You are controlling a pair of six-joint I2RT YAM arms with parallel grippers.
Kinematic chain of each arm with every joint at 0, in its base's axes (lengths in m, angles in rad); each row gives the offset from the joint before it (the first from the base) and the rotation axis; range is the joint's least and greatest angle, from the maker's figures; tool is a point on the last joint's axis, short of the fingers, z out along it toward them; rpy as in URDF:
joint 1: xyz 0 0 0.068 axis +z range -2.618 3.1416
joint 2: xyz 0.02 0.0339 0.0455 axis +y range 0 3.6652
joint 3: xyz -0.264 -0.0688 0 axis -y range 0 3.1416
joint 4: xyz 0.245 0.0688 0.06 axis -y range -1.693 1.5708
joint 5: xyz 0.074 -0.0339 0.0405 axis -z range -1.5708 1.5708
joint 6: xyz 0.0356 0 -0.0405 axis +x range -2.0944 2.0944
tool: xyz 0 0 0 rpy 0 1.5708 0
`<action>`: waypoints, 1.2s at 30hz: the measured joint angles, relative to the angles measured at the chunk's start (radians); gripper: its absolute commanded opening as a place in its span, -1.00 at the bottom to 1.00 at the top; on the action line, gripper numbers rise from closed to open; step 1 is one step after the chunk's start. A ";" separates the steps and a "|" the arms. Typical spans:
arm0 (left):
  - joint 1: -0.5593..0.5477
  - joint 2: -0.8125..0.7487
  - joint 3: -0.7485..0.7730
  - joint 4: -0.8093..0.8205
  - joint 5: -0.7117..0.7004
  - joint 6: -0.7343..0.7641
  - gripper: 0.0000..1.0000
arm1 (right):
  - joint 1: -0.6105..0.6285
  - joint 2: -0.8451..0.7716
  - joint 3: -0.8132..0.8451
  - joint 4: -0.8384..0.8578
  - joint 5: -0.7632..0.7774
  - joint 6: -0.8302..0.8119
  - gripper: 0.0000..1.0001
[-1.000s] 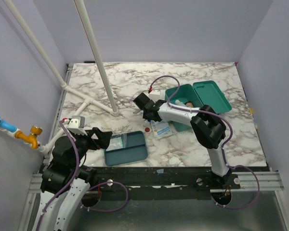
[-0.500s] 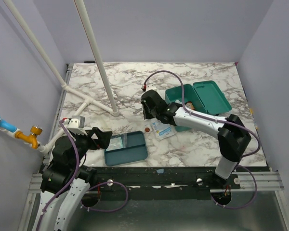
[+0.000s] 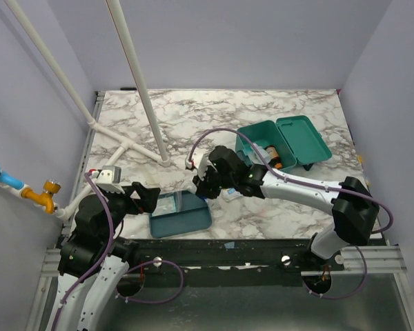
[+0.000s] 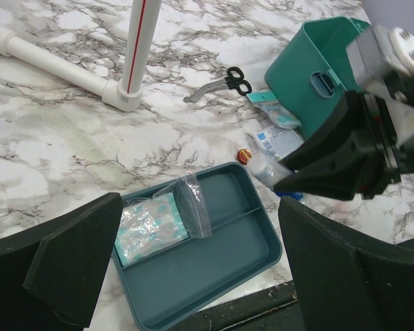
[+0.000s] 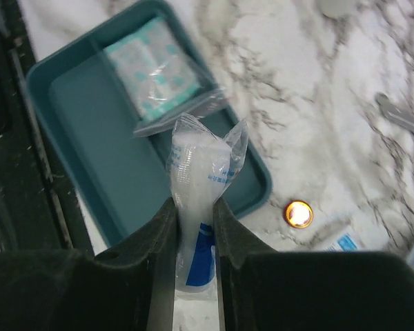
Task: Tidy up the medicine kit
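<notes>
Our right gripper (image 5: 193,207) has its jaws clamped on the clear-wrapped white roll (image 5: 195,172), hovering over the flat teal divided plastic tray (image 5: 76,131), the deep teal-green plastic medicine kit (image 4: 297,65) open well behind them and the left gripper (image 4: 200,207) jaws apart; next, we reckon, we lower and release into the bare compartment.

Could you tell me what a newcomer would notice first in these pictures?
The right gripper, stretched across the table and shut on a clear plastic packet at the edge of the shallow divided tray, draws the eye first. Beyond it, the teal medicine kit stands open toward the far right.
</notes>
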 measured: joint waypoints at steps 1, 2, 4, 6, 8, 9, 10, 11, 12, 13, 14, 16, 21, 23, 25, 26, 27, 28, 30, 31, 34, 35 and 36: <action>0.000 0.000 0.000 0.000 -0.003 0.000 0.97 | 0.008 -0.009 -0.013 0.008 -0.037 -0.037 -0.71; 0.000 0.000 0.000 0.000 -0.005 0.000 0.97 | 0.014 -0.017 -0.026 0.020 -0.074 -0.072 -0.70; 0.000 0.000 0.000 0.000 -0.012 0.000 0.97 | 0.027 -0.031 -0.054 0.051 -0.140 -0.140 -0.65; 0.000 0.000 0.000 0.000 -0.016 -0.001 0.97 | 0.040 -0.034 -0.071 0.074 -0.191 -0.195 -0.61; 0.000 0.000 0.000 -0.001 -0.029 -0.002 0.97 | 0.056 -0.032 -0.076 0.086 -0.236 -0.251 -0.58; 0.000 0.000 0.000 0.000 -0.037 -0.002 0.97 | 0.063 -0.030 -0.076 0.092 -0.249 -0.269 -0.57; 0.000 0.000 0.000 0.000 -0.040 -0.003 0.97 | 0.071 -0.027 -0.075 0.100 -0.261 -0.291 -0.56; 0.000 0.000 0.000 0.000 -0.042 -0.003 0.97 | 0.080 -0.020 -0.071 0.104 -0.273 -0.314 -0.56; 0.000 0.000 0.000 -0.001 -0.045 -0.003 0.97 | 0.088 -0.011 -0.066 0.105 -0.278 -0.332 -0.56; 0.000 0.000 0.000 -0.001 -0.048 -0.003 0.97 | 0.098 0.005 -0.058 0.107 -0.282 -0.349 -0.56; 0.000 0.000 0.000 -0.001 -0.050 -0.003 0.97 | 0.110 0.024 -0.048 0.107 -0.283 -0.365 -0.55; 0.000 0.000 0.000 -0.001 -0.055 -0.003 0.97 | 0.131 0.067 -0.027 0.107 -0.284 -0.397 -0.54; 0.000 0.000 0.000 -0.001 -0.061 -0.003 0.97 | 0.167 0.168 0.042 0.087 -0.283 -0.463 -0.54; 0.000 0.000 0.000 -0.001 -0.064 -0.003 0.97 | 0.176 0.200 0.068 0.085 -0.281 -0.482 -0.53; 0.000 0.000 0.000 -0.002 -0.066 -0.003 0.97 | 0.183 0.224 0.091 0.081 -0.280 -0.497 -0.53; 0.000 0.000 0.000 -0.002 -0.068 -0.003 0.97 | 0.187 0.235 0.103 0.078 -0.280 -0.505 -0.52; 0.000 0.000 0.000 -0.001 -0.074 -0.003 0.97 | 0.191 0.246 0.116 0.073 -0.280 -0.513 -0.52; 0.000 -0.002 0.000 -0.002 -0.077 -0.004 0.97 | 0.194 0.259 0.129 0.069 -0.280 -0.520 -0.51; 0.000 -0.003 0.000 -0.004 -0.082 -0.005 0.97 | 0.204 0.283 0.156 0.062 -0.279 -0.533 -0.51; 0.000 -0.003 0.000 -0.005 -0.084 -0.005 0.97 | 0.208 0.293 0.164 0.059 -0.279 -0.537 -0.51; 0.000 -0.005 0.000 -0.007 -0.090 -0.006 0.97 | 0.219 0.317 0.177 0.057 -0.279 -0.541 -0.50; 0.000 -0.005 0.000 -0.009 -0.094 -0.006 0.97 | 0.222 0.325 0.179 0.058 -0.279 -0.541 -0.49; 0.000 -0.005 0.000 -0.009 -0.097 -0.006 0.97 | 0.225 0.332 0.179 0.058 -0.279 -0.541 -0.46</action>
